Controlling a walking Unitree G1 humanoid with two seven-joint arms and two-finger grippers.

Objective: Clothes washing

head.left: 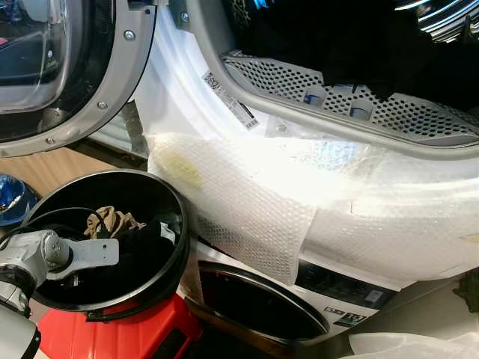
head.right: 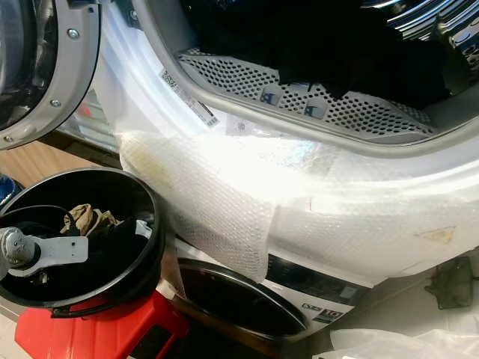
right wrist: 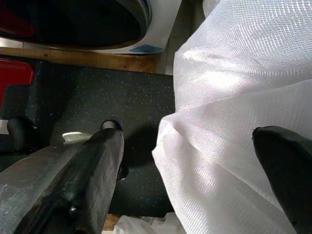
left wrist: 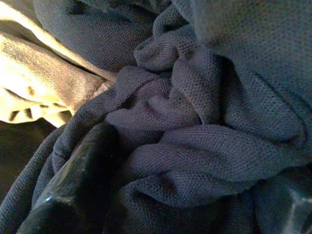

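Your left arm (head.left: 45, 258) reaches down into the black bin (head.left: 168, 191), whose rim sits just beside the bubble wrap (head.left: 247, 209) draped over the washer front, so there is little room on that side. The bin stands on a red stool (head.left: 112, 333). Inside it you see one tan cloth (head.left: 111, 221) and dark clothes (head.left: 142, 243). Through the left wrist view, the left hand (left wrist: 195, 195) is buried in folds of dark knit cloth (left wrist: 195, 126), one finger (left wrist: 78, 180) pressed against it; you cannot tell whether the hand is clamped or apart. Above, the washer door (head.left: 67, 67) hangs open to the left, and the drum mouth (head.left: 344, 97) shows dark laundry (head.left: 337, 37) past its perforated rim. A second round door (head.left: 254, 299) sits lower down. Your right hand (right wrist: 195, 170) hangs with fingers apart over white mesh fabric (right wrist: 234, 97) and the dark speckled floor (right wrist: 97, 102).
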